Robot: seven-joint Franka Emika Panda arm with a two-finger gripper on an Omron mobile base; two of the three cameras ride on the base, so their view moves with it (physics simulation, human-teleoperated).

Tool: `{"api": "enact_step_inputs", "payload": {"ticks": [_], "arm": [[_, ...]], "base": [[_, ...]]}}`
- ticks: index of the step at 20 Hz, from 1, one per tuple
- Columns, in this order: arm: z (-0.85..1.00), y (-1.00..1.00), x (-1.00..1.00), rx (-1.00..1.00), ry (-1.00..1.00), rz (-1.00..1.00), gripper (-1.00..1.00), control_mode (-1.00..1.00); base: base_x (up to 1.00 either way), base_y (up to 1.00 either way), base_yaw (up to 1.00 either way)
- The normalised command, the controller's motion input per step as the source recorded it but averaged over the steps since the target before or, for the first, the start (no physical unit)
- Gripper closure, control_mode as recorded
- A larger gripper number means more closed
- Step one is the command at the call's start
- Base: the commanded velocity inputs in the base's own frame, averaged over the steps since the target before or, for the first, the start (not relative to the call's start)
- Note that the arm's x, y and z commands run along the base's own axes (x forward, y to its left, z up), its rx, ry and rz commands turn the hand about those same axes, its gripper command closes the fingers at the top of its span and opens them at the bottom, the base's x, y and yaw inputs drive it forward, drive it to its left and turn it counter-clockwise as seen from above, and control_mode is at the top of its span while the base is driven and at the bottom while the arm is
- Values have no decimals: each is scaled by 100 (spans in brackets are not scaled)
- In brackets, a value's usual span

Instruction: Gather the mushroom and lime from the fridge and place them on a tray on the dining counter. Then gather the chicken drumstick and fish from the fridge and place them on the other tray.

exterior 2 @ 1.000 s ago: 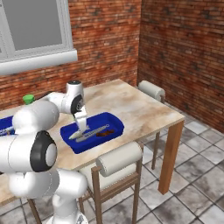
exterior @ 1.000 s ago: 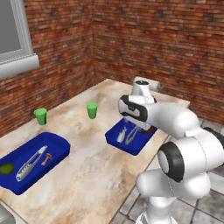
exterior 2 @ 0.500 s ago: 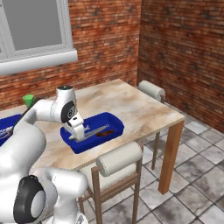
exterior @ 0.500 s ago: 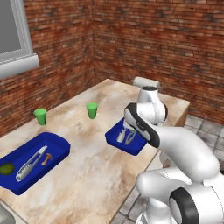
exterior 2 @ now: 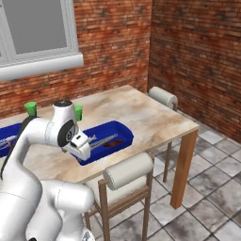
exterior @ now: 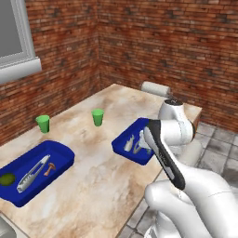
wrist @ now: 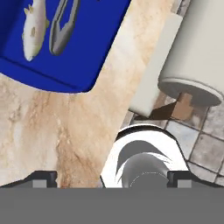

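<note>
On the dining counter (exterior: 93, 181) stand two blue trays. The left tray (exterior: 60, 155) holds the lime (exterior: 7, 179), the tiny mushroom (exterior: 49, 168) and grey tongs (exterior: 31, 168). The other tray (exterior 2: 123, 132) holds the fish (wrist: 35, 24), the chicken drumstick (exterior 2: 113, 142) and a second pair of tongs (wrist: 61, 26). My gripper (wrist: 111, 178) is open and empty. It hangs over the counter's near edge, just off that tray's corner (wrist: 83, 83), and touches nothing. The folded arm hides part of this tray in the left base view.
Two green cups (exterior: 43, 123) (exterior: 97, 116) stand behind the trays. A chair with a padded roll back (exterior 2: 129, 172) is pushed in at the near side, another chair (exterior 2: 162, 96) at the counter's end. Brick walls and a window lie beyond.
The arm has folded back. The hand has come away from above the right tray toward the counter's near edge, open throughout. Fish and drumstick stay in the tray.
</note>
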Motion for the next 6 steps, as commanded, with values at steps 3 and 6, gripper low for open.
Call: {"api": "enact_step_inputs", "payload": {"ticks": [3, 6], "arm": [[22, 0, -20, 0, -11, 21, -100, -100], [23, 0, -13, 0, -19, 21, -100, -100]], "base": [[0, 0, 0], [0, 0, 0]]}}
